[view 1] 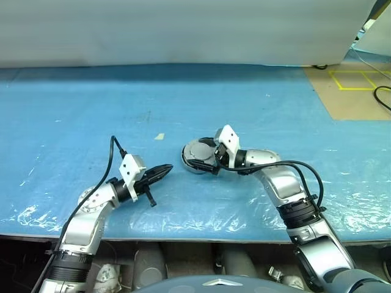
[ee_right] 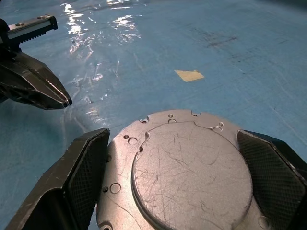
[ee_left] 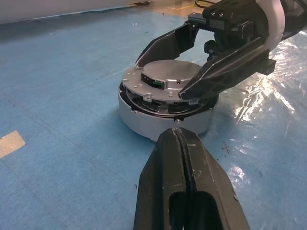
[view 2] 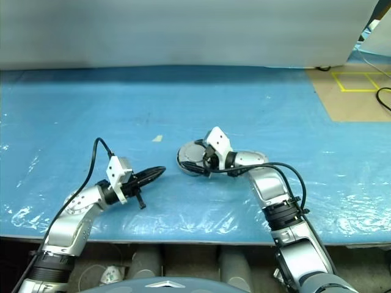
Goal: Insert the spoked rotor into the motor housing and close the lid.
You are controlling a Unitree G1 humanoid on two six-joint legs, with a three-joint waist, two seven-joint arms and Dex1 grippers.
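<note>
Scratched round metal lid (ee_right: 192,172), glossy blue sheet (view 1: 91,110)

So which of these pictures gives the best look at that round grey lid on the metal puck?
The right wrist view: the lid sits close up, its scratched plain face and screw holes clear between the open right gripper. The left wrist view shows it side-on atop the motor housing; in the head views it is small and partly hidden.
</note>
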